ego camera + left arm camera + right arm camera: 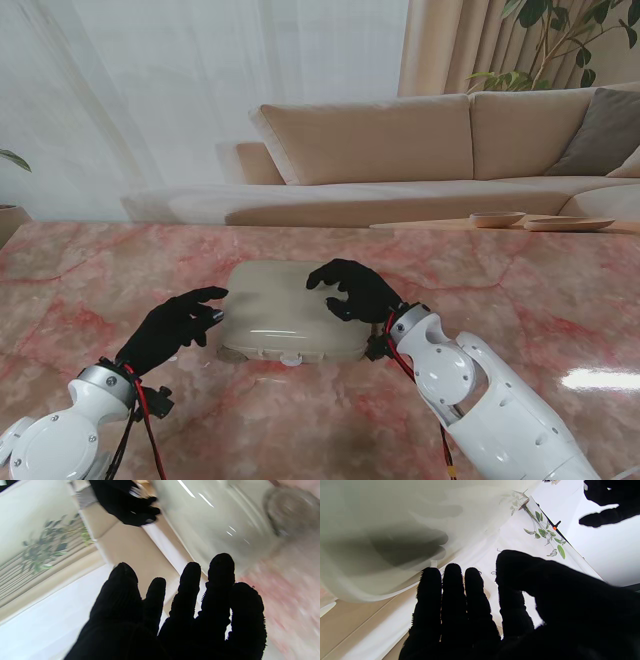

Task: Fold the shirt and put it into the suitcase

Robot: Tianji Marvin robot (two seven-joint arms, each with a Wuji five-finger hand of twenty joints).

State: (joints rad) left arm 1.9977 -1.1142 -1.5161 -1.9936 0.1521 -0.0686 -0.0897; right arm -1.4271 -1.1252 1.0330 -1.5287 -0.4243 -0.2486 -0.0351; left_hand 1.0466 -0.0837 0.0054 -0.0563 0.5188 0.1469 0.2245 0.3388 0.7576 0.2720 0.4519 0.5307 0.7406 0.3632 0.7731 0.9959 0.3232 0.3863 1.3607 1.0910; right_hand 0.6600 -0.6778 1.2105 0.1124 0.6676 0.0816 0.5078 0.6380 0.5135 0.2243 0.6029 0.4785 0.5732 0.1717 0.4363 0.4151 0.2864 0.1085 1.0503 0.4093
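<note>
A small pale grey-green suitcase (pixel 287 311) lies flat with its lid down in the middle of the pink marble table (pixel 520 280). My left hand (pixel 173 326), in a black glove, hovers beside its left edge with fingers spread and nothing in it. Over the case's right part my right hand (pixel 352 290) hovers with curled, parted fingers, holding nothing. The left wrist view shows the glossy lid (pixel 207 517) and the right hand (pixel 125 502) beyond my fingers (pixel 221 567). In the right wrist view the lid (pixel 382 530) fills the area over my fingers (pixel 452 580). No shirt shows in any view.
A beige sofa (pixel 420 150) stands beyond the table's far edge, with white curtains behind it and a leafy plant (pixel 570 40) at the far right. Two shallow wooden dishes (pixel 540 220) rest near the far right edge.
</note>
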